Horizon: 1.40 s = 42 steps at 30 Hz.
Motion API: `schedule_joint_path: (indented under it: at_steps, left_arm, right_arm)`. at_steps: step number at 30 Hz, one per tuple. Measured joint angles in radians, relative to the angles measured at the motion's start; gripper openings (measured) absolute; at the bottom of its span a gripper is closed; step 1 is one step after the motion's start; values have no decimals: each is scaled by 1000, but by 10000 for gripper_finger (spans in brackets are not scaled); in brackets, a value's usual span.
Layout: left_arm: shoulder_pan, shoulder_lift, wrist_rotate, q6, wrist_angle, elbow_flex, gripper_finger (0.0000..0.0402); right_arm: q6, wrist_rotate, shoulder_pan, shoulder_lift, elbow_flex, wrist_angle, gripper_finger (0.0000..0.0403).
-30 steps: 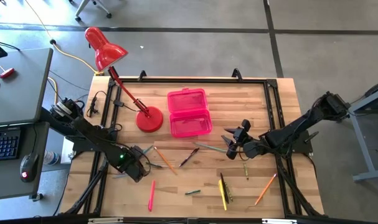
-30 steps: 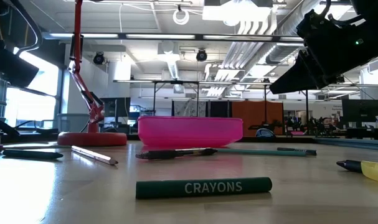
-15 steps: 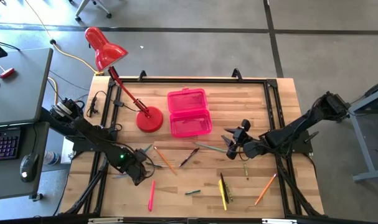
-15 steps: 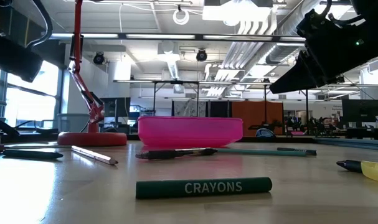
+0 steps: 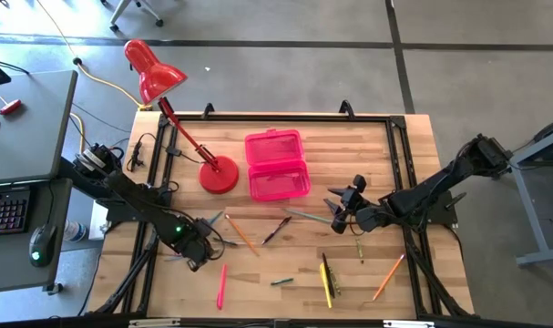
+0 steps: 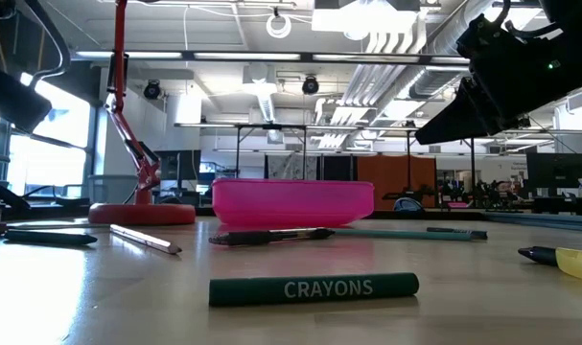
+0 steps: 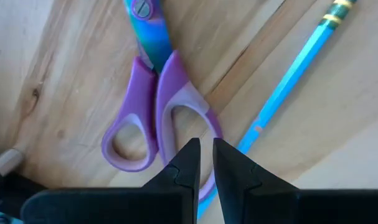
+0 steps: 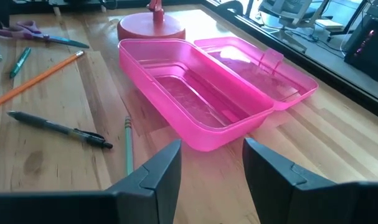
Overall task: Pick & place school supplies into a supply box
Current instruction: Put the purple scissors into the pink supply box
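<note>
While the left tool (image 7: pixel 204 163) hovers, scissors (image 7: pixel 152 106) point away lengthwise.

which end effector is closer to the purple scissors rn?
Left. The left end effector hovers right over the purple scissors handles, holding nothing. The right end effector is across the table near the pink box.

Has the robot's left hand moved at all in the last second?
Yes, slightly. The left hand has slid toward the table's near edge, away from the lamp base.
</note>
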Motion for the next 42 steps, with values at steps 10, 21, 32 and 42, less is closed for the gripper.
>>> schedule_joint_path:
  at_steps: [10, 21, 32, 42]
  left_arm:
    - [0, 0, -18, 27, 33, 1, 74]
    - [0, -1, -66, 28, 25, 1, 150]
    - [0, -1, -36, -1, 82, -39, 172]
    - [0, -7, -52, -98, 171, -130, 132]
  right_arm:
    - [0, -12, 0, 0, 0, 0, 149]
    - [0, -43, 0, 0, 0, 1, 149]
    - [0, -53, 0, 0, 0, 1, 149]
    - [1, -53, 0, 0, 0, 1, 149]
